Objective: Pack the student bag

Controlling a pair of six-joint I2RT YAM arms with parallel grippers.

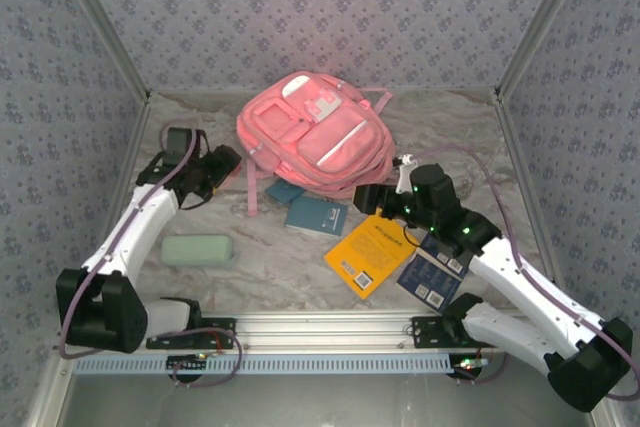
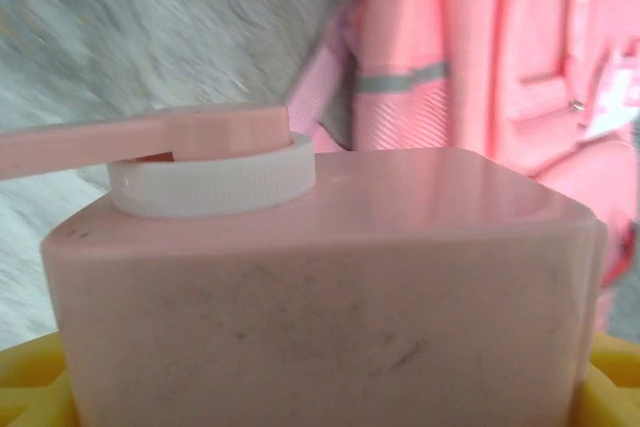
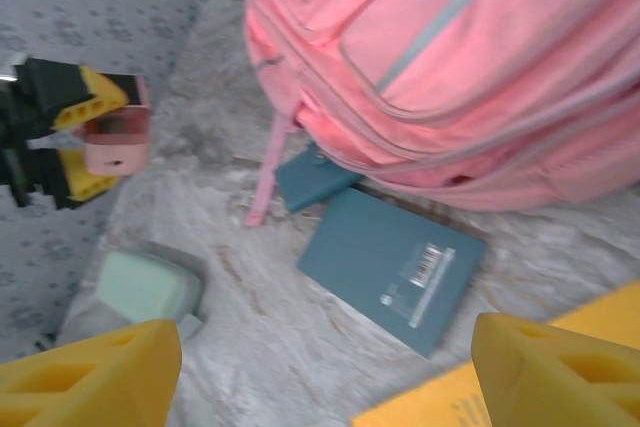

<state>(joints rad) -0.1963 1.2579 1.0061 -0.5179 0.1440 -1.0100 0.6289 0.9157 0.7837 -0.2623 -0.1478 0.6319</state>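
Where the worktop (image 1: 285,282) ran closest to the arm bases: a pale green case (image 1: 197,250) lay flat toward the near-left corner.
Near-right side: an orange book (image 1: 370,252) lay flat, with dark blue booklets (image 1: 435,272) just beside it, partly under the right arm.
Right claw (image 1: 366,197): it hung above the far end of the orange book, close to the bag's near side; its yellow fingers (image 3: 90,377) stood apart with nothing between them.
Middle of the worktop: a teal notebook (image 1: 316,215) lay flat, barcode up. A smaller teal item (image 1: 283,191) lay beyond it, tucked against the bag's near edge.
Left claw (image 1: 230,163): it sat near the left edge, beside the bag, clamped on a small pink container (image 2: 320,287) with a white screw cap (image 2: 210,182).
Student bag (image 1: 315,137): it lay on its back toward the middle of the far edge, front pockets up, with a pink strap (image 1: 251,192) trailing toward the near edge.
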